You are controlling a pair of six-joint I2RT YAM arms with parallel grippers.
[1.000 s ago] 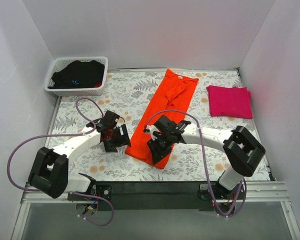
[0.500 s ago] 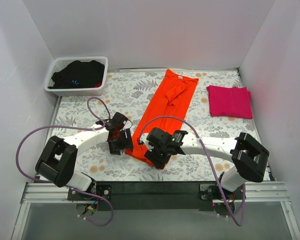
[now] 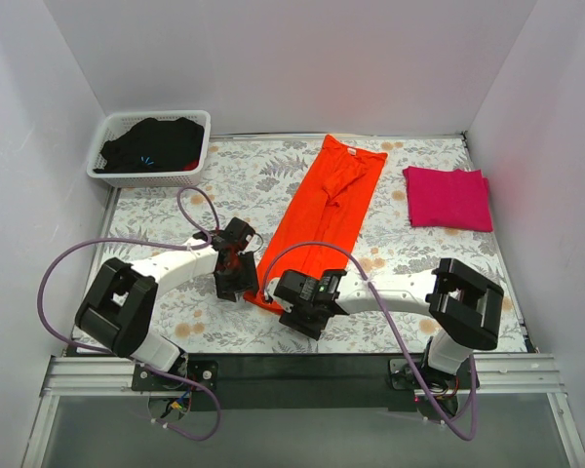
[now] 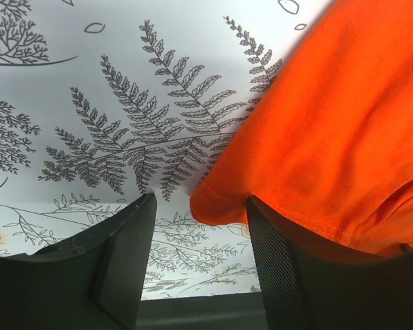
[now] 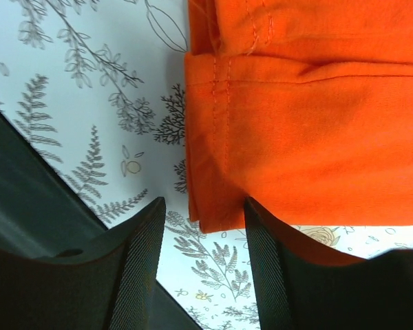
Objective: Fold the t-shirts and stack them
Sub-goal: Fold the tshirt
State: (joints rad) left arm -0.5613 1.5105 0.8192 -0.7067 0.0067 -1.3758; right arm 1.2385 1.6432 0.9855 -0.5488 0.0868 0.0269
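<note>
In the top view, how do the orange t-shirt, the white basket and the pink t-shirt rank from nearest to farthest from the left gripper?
1. The orange t-shirt: its near left corner lies right at the left gripper.
2. The white basket: at the far left, holding dark clothes.
3. The pink t-shirt: folded, at the far right.

You have the long t-shirt [image 3: 327,210] lying on the table [image 3: 224,185] — the basket [image 3: 146,178] behind and left of it, the folded t-shirt [image 3: 448,198] right of it.
</note>
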